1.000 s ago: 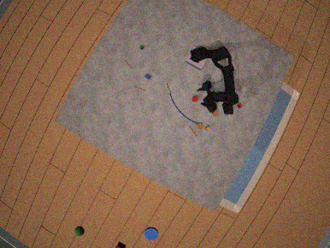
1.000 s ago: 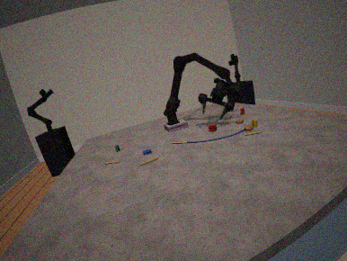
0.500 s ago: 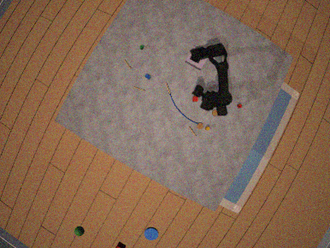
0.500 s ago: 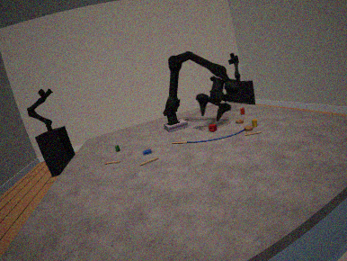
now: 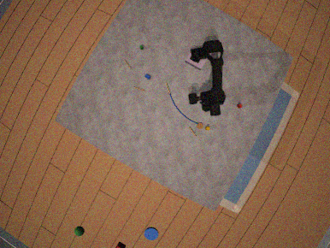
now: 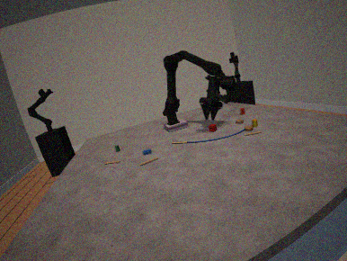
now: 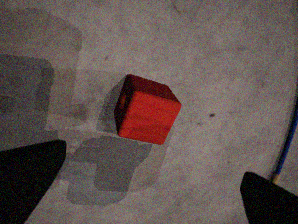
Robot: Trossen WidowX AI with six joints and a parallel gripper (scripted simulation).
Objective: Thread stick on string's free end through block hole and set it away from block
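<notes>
The red block [image 6: 212, 128] [image 7: 150, 117] stands on the table, with a faint hole in one side face in the wrist view; the arm hides it in the top view. My gripper [image 6: 209, 119] [image 7: 154, 165] is wide open and empty, pointing down above the table near the block. The thin stick [image 5: 168, 87] [image 6: 179, 143] lies on the table at the end of the blue string [image 5: 176, 106] [image 6: 215, 139] [image 7: 289, 143]. The string curves past the block to the round wooden button [image 5: 200, 126] [image 6: 248, 129], outside the block.
A yellow object [image 5: 208, 127] [image 6: 254, 122] and a loose stick [image 5: 193, 131] [image 6: 253, 133] lie near the button. Another wooden disc [image 6: 239, 121] and a red object [image 5: 239, 105] [image 6: 242, 111] lie farther back. Blue [image 5: 148, 76] and green [image 5: 142, 47] objects lie near other loose sticks.
</notes>
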